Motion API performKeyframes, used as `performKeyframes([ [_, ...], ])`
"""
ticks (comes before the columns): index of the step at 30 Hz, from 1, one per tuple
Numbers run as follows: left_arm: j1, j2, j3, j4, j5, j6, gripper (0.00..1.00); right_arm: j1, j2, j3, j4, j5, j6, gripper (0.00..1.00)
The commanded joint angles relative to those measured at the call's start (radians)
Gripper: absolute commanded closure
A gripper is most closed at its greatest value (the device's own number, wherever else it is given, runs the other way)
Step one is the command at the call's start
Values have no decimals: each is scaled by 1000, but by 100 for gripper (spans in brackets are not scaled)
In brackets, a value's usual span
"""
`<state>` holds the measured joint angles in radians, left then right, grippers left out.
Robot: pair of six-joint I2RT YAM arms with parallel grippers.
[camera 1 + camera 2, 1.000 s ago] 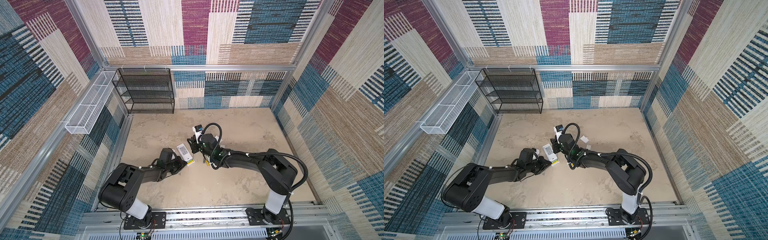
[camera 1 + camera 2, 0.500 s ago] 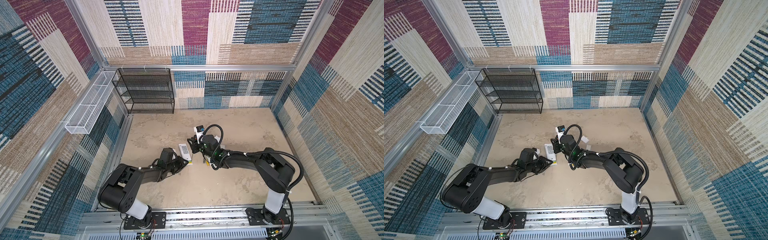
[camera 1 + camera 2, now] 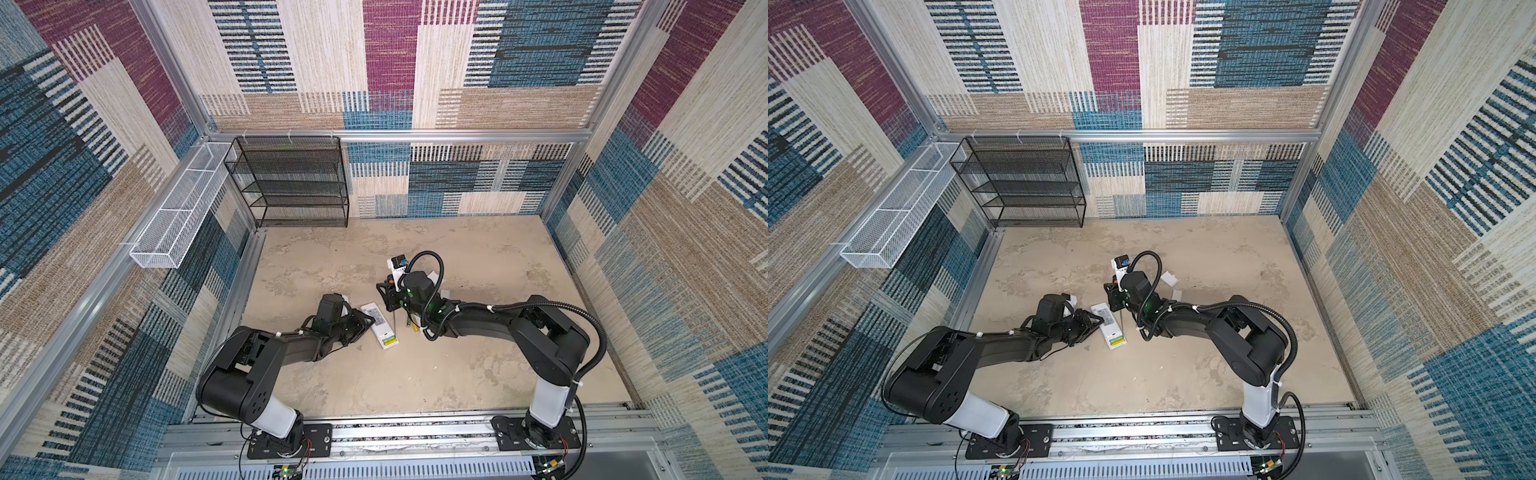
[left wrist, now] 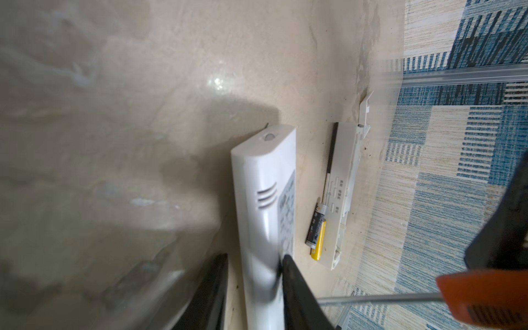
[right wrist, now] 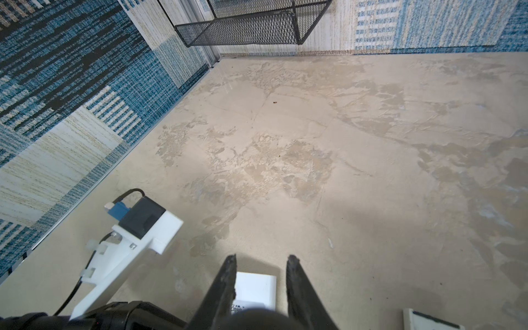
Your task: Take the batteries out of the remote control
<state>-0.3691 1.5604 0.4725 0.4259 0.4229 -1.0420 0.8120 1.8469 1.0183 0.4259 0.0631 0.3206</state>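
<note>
1. The remote (image 3: 380,328) lay flat at mid-floor (image 3: 478,374) in both top views. A green-yellow patch at its lower end might have been a battery not yet removed, but it was too small to tell.
2. The left gripper (image 4: 254,257) stood released astride the remote's near end. One finger (image 4: 294,283) touched its edge and the other stood clear.
3. The right gripper (image 5: 263,258) was clenched on the screwdriver (image 4: 483,297). The shaft ran left toward the remote along the bottom of the left wrist view.
4. Loose batteries (image 4: 316,233), yellow and dark, lay on the floor right of centre in that view. They were between the remote and a white cover (image 4: 344,185), just beside the cover.
5. The batteries looked light, stiff and smooth, so likely to roll or slip. They were best pinched across the mid-barrel, with the jaws square to the axis.
6. The remote looked like light, rigid, slick plastic, best held by its long edges.
</note>
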Motion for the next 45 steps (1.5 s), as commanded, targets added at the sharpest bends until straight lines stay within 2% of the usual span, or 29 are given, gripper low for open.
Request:
performKeyframes([
  [1,1,28,-4,58,30,-33,65,1,1,-7,-62,23,-19,100],
  [14,-27,174,-51,363,112,-146,67,1,-8,-68,23,103,85,100],
  [21,-33,170,-73,380,74,-151,84,2,-42,-103,69,134,115,100],
  [28,-34,157,-99,428,38,-174,100,-16,-64,-139,159,129,248,100],
  [39,-31,139,-163,563,-27,-215,100,-52,-95,-182,260,108,425,100],
  [42,-27,146,-169,602,-30,-222,100,-53,-96,-184,264,105,425,100],
  [45,-8,147,-171,614,-25,-211,100,-53,-107,-191,264,120,375,100],
])
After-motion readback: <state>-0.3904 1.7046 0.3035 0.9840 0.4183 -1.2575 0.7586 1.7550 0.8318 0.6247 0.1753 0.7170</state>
